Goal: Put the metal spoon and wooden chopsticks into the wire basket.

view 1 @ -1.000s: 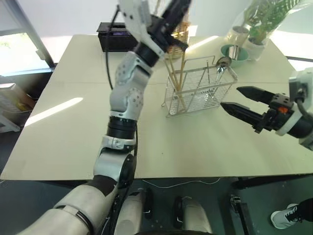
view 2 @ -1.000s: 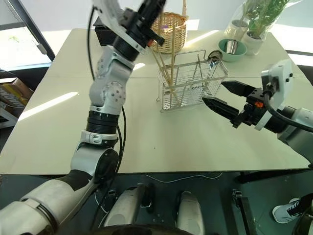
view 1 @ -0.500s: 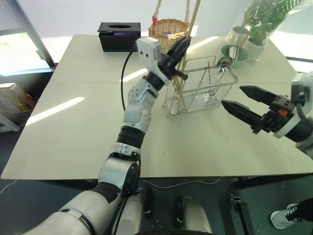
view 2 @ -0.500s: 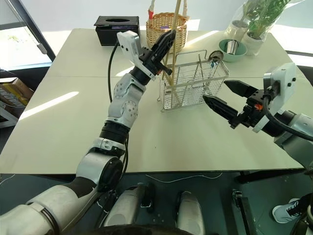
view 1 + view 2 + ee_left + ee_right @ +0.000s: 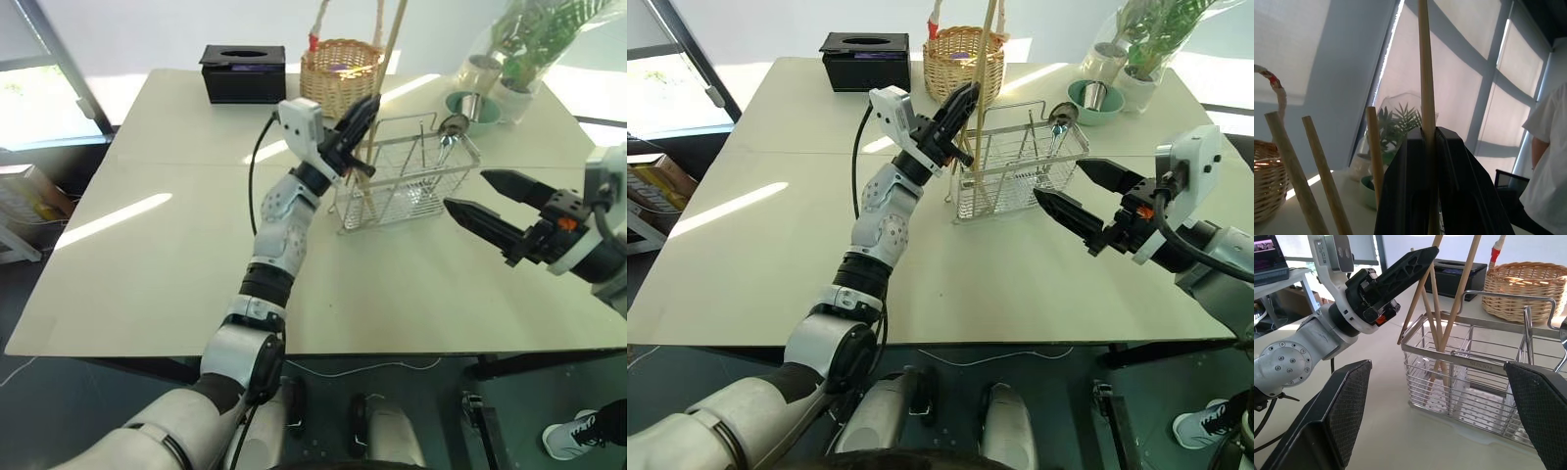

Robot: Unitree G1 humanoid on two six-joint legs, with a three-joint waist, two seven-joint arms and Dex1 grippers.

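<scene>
- Looking across the pale table (image 5: 147, 255), you see the wire basket (image 5: 407, 181) standing upright near the far middle, just in front of a round wicker basket (image 5: 340, 70).
- Your left gripper (image 5: 360, 116) sits just above the wire basket's left end, with its black fingers (image 5: 1449, 196) pressed together on one of the wooden chopsticks (image 5: 1425, 98).
- That held chopstick runs steeply up past the wicker basket's handle, and its lower end is just outside the left end of the wire basket.
- You can see more wooden chopsticks leaning at angles in that same left end of the wire basket in the right wrist view, their tips down among the wires.
- The metal spoon (image 5: 446, 132) stands in the right end of the wire basket, bowl up at the rim, handle down inside.
- Your right gripper (image 5: 495, 208) hangs to the right of the wire basket, close to it but apart, its two fingers (image 5: 1342, 416) spread wide with nothing between them.
- Behind the wire basket you have a black tissue box (image 5: 242, 72) at the far left, and a pale green bowl (image 5: 470, 108) with a metal cup in it beside potted plants (image 5: 519, 49) at the far right.
- In the left wrist view a person in a white shirt (image 5: 1547, 161) stands at the edge.
</scene>
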